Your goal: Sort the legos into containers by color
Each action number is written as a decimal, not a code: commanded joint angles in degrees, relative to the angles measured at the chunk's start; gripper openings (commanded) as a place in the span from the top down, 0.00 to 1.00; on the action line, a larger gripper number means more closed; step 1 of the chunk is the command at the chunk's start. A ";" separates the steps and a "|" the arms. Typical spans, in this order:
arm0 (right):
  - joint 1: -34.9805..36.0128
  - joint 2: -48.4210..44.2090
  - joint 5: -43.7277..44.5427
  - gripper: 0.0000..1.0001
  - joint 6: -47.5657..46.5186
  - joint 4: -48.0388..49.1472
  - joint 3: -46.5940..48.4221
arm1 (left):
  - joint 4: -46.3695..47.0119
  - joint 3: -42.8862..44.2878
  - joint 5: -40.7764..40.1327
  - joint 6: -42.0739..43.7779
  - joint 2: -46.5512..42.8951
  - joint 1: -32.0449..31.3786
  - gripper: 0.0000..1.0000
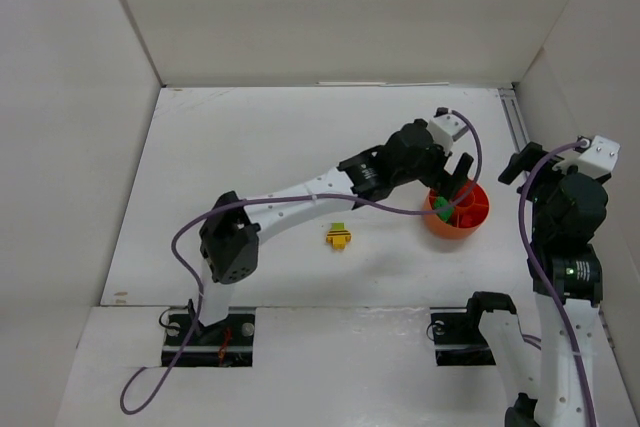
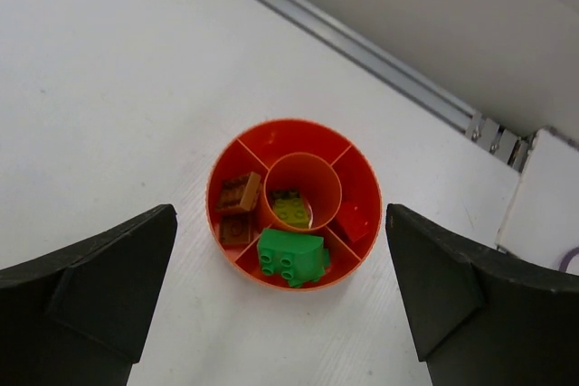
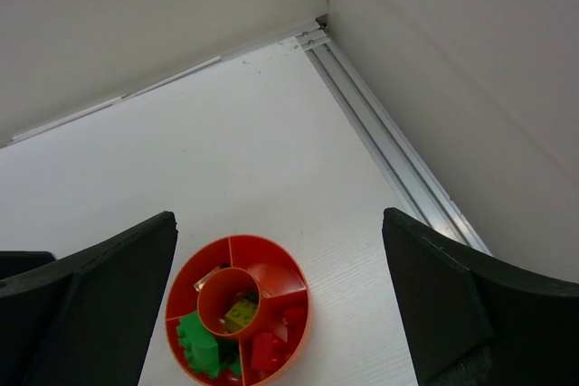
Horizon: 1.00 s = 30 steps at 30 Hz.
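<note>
Farthest left, the left arm (image 1: 290,202) reaches from its base across the white bench (image 1: 250,137) toward the right side. On the near side of its forearm a loose lego (image 1: 339,238) lies alone on the bench, well apart from the bowl. It is yellow with a lime bit at its far end, and I cannot tell whether it is one piece or two.

Next comes the left end effector (image 1: 453,179), hanging above the far-left edge of the orange-red bowl (image 1: 475,227). In its wrist view both fingers stand wide apart with nothing between them, and the bowl shows in the gap below.

The bowl has a round centre cup ringed by outer compartments. Reading across the left wrist view:

- Two brown bricks (image 2: 237,196) sit in the left compartment, one behind the other.
- A lime brick (image 2: 291,211) lies in the centre cup.
- A green brick (image 2: 291,257) fills the compartment nearest the camera, studs facing sideways, its top about level with the rim.
- A red brick (image 2: 353,221) rests in the right compartment.

Farther right, the right end effector (image 3: 279,221) is held above the bench, near the bowl and not touching it. Its fingers are spread wide and hold nothing. A metal rail (image 3: 398,160) runs along the bench's right edge by the wall.
</note>
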 commanded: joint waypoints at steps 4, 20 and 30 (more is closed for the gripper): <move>0.62 -0.19 -0.11 0.00 0.63 1.63 0.46 | 2.32 -7.12 -6.77 -0.78 -11.44 2.90 0.00; 4.39 6.66 -14.16 0.00 -5.52 4.44 -0.07 | -11.81 -38.33 -23.22 -23.44 -41.76 18.20 0.00; 19.74 15.62 -16.98 0.00 -9.12 4.44 0.55 | -18.93 -46.86 -22.42 -30.48 -52.06 22.15 0.00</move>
